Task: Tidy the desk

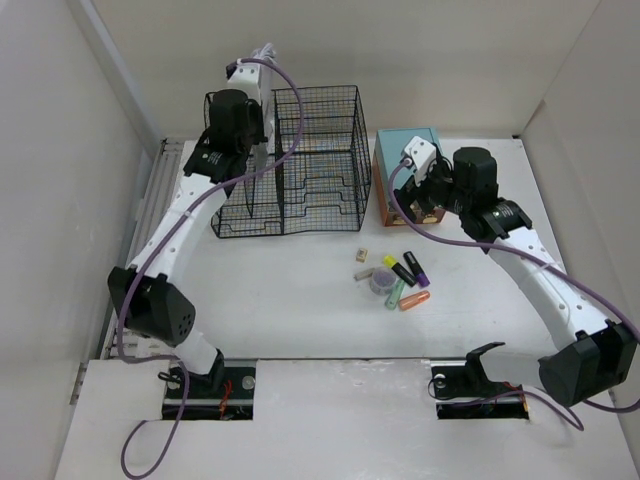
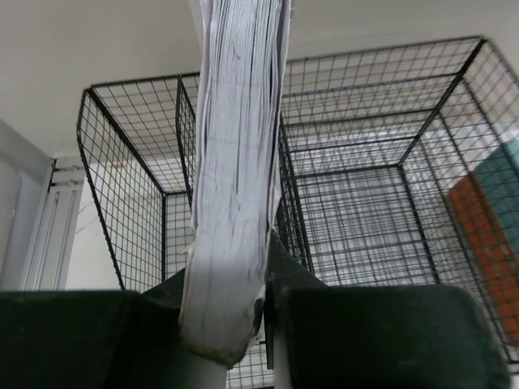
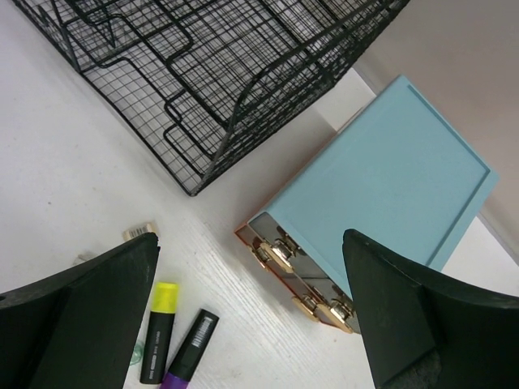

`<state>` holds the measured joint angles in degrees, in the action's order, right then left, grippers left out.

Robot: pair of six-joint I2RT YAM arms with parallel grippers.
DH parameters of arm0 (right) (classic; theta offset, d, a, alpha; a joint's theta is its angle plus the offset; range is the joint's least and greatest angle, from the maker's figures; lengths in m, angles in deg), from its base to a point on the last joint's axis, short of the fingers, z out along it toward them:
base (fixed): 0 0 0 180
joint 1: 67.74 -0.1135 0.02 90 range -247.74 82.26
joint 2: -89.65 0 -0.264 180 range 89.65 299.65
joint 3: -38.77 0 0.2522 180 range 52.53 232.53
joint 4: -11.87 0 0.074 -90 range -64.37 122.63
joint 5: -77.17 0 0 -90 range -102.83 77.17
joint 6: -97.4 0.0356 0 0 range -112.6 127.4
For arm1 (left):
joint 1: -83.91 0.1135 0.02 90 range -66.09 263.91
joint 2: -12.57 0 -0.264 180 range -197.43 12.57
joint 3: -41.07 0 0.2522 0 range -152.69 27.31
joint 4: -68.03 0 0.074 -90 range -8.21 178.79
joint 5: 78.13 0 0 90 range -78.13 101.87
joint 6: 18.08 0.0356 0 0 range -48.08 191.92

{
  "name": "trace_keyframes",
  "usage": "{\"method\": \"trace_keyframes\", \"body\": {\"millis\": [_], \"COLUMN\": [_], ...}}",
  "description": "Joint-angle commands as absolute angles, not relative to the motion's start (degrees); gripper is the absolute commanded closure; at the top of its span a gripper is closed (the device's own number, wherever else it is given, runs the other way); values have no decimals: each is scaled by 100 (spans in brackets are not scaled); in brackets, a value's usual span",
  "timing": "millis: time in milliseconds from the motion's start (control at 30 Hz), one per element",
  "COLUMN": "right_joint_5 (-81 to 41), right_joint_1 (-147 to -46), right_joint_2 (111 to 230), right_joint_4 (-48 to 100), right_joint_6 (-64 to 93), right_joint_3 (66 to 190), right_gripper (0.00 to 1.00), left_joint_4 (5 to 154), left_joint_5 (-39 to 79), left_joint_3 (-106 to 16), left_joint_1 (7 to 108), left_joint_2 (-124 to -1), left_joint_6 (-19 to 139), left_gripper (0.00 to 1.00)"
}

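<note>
Arm bases: left base (image 1: 205, 382) and right base (image 1: 478, 385) sit at the near edge, each in a cut-out of a white board.
Desk (image 1: 280, 310): white and matte, it runs from the bases to the far wall, with pale walls on both sides; everything listed below stands on or hangs over it.
Rail (image 1: 150, 200): grey, along the desk's left edge.
Left gripper (image 2: 243, 328): raised at the organizer's left end, jaws clamped on the paper stack, with a dark finger (image 2: 81, 340) on either side of it.
Paper stack (image 2: 239, 162): thick and white, seen edge-on and upright from the wrist; which compartment it hangs over cannot be told.
Organizer (image 1: 300, 170): black wire mesh, far left of centre, a tall narrow bay on its left and stepped trays on its right.
Eraser (image 1: 364, 254): small and tan, near the organizer's front right corner.
Highlighters: yellow (image 1: 397, 267), purple (image 1: 417, 270), green (image 1: 396, 292) and orange (image 1: 414, 299) lie in a loose cluster in front of the box.
Box (image 3: 389, 178): teal top, orange front with gold handles (image 3: 280, 255), just right of the organizer and not touching it.
Right gripper (image 3: 251, 324): jaws spread wide and holding nothing, hovering by the box front above the highlighters.
</note>
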<state>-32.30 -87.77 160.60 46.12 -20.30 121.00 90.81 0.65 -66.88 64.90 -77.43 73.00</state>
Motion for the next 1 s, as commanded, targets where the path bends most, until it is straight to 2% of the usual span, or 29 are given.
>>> {"method": "trace_keyframes", "body": {"millis": [0,200,733,967], "right_joint_5": [-3340,-3340,-3401,-3559], "right_joint_1": [-8690,-8690,-8638,-8523], "right_joint_2": [16031,16084,16084,16084], "right_joint_4": [4374,4427,4427,4479], "right_joint_6": [-2073,-2125,-2125,-2125], "right_joint_3": [12117,12117,12117,12065], "right_gripper": [0,0,0,0], "left_joint_4": [7977,8047,6941,6738], "left_joint_5": [18,-193,-579,-571], "left_joint_3": [-6795,-7060,-5478,-5284], "left_joint_1": [6571,6571,6624,6677], "left_joint_2": [-7812,-8209,-8455,-8455], "left_joint_6": [7342,7456,7060,6893], "left_gripper": [100,100,100,100]}}
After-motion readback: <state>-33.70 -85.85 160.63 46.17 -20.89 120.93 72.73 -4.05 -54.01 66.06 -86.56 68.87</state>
